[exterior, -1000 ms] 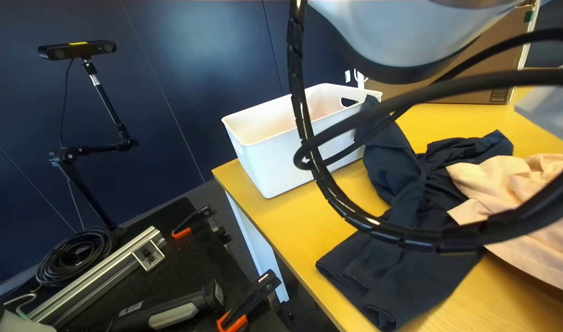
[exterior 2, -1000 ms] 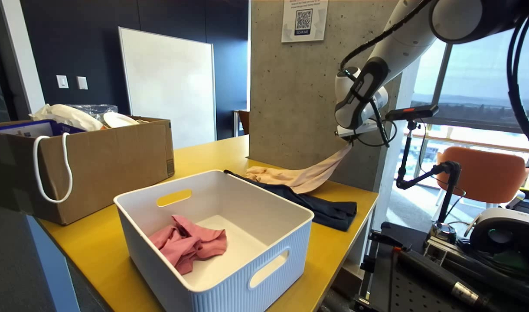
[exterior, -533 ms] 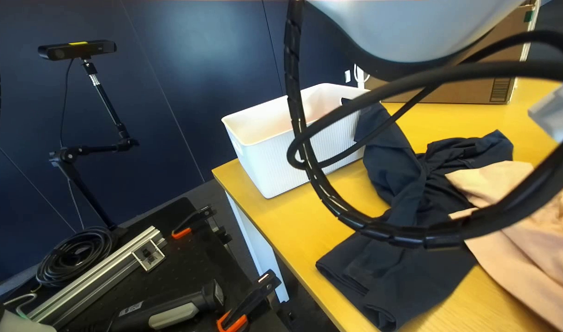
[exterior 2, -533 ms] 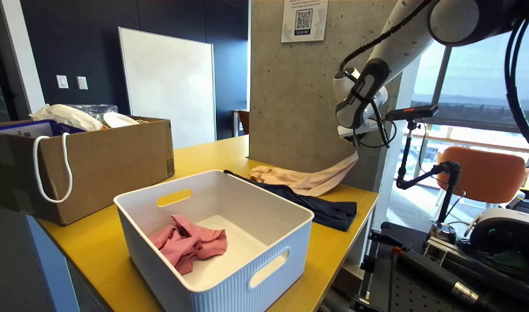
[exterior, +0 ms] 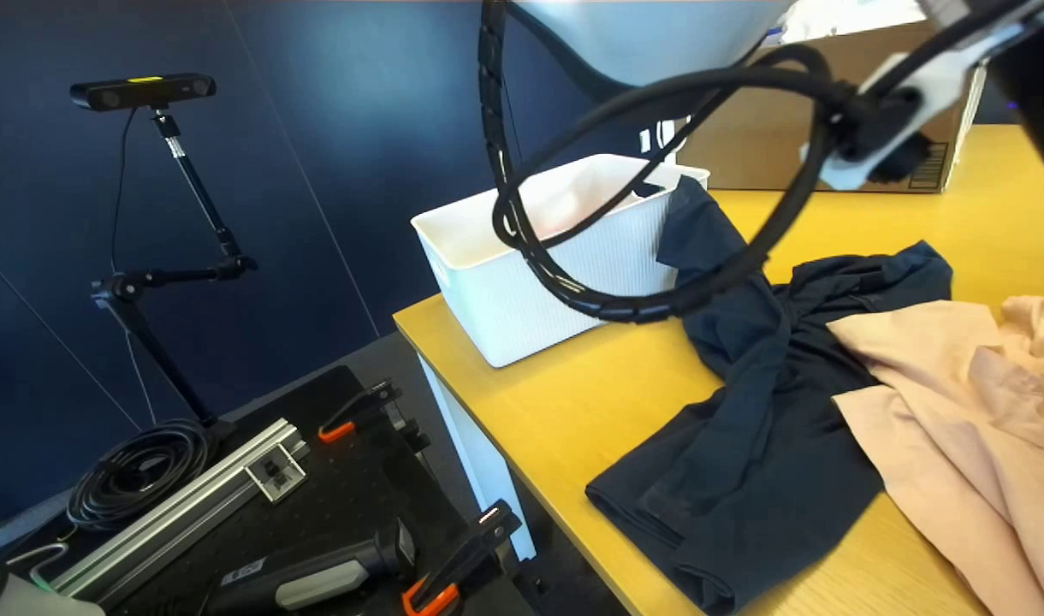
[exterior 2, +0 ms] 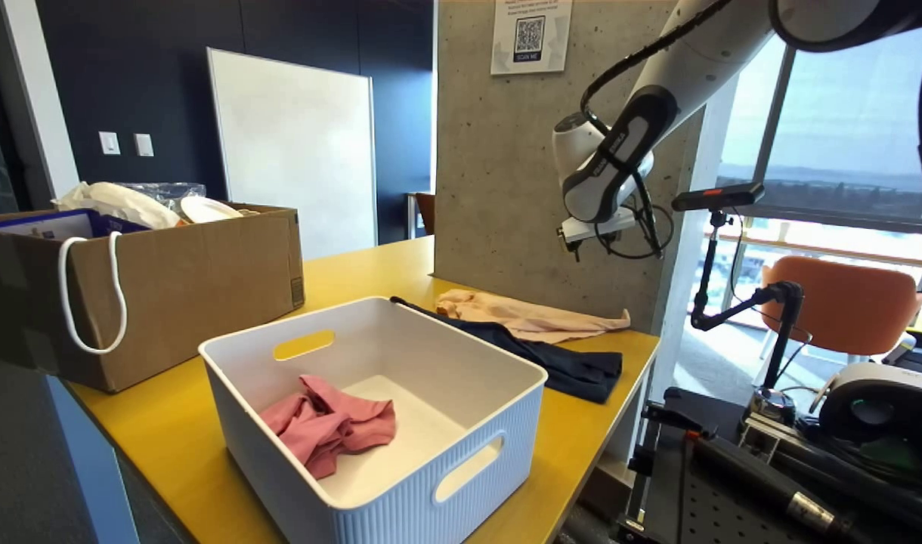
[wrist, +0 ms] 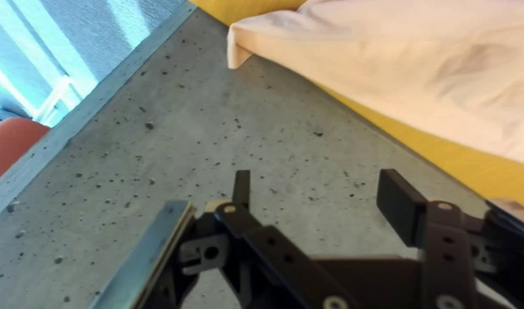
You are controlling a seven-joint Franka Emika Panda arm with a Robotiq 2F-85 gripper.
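Hanging wide and empty, my hand (wrist: pixel 314 199) could scrape the grey concrete pillar (wrist: pixel 266 128) if I drift; the crumpled peach cloth (wrist: pixel 373 51), on the yellow wooden desk (exterior: pixel 573 393), overlaps the rumpled navy cloth (exterior: pixel 744 522), so a deep pinch could snag both.

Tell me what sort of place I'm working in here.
Probably an office or lab space; I can't tell which. In an exterior view, a large whiteboard and an orange chair suggest an office, while the mounted camera beside the robot suggests a lab.
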